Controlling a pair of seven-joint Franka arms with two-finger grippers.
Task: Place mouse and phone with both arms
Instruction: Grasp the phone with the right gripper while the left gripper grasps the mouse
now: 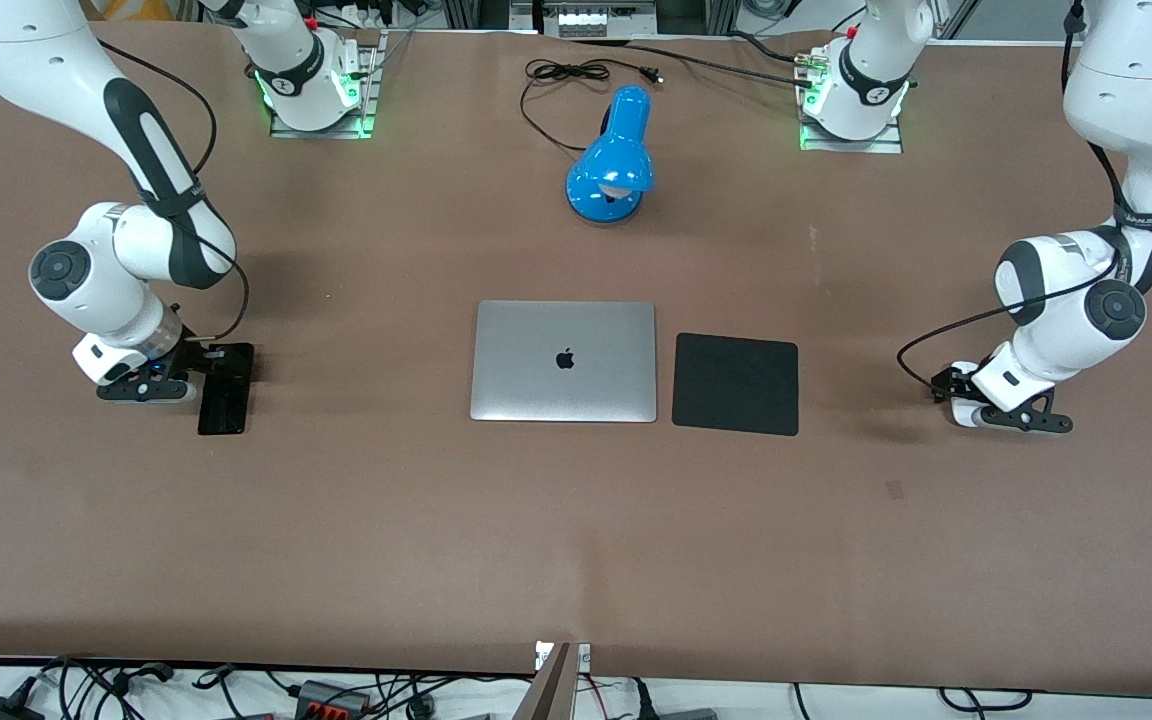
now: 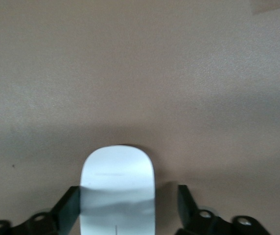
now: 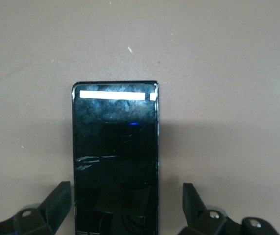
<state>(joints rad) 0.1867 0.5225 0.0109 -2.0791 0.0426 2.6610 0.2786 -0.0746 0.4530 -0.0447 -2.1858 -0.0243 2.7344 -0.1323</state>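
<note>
The black phone (image 1: 226,395) lies flat on the brown table toward the right arm's end. My right gripper (image 1: 211,365) is low over the phone's end that is farther from the front camera, open, with a finger on each side. In the right wrist view the phone (image 3: 115,152) runs between the fingers (image 3: 57,200) with gaps. The white mouse (image 1: 963,413) lies toward the left arm's end, mostly hidden under my left gripper (image 1: 958,395). In the left wrist view the mouse (image 2: 118,181) sits between the open fingers (image 2: 186,200); one finger is at its side, the other stands apart.
A closed silver laptop (image 1: 563,361) lies at mid-table with a square black mouse pad (image 1: 736,383) beside it, toward the left arm's end. A blue desk lamp (image 1: 613,160) and its black cable (image 1: 566,72) lie near the arm bases.
</note>
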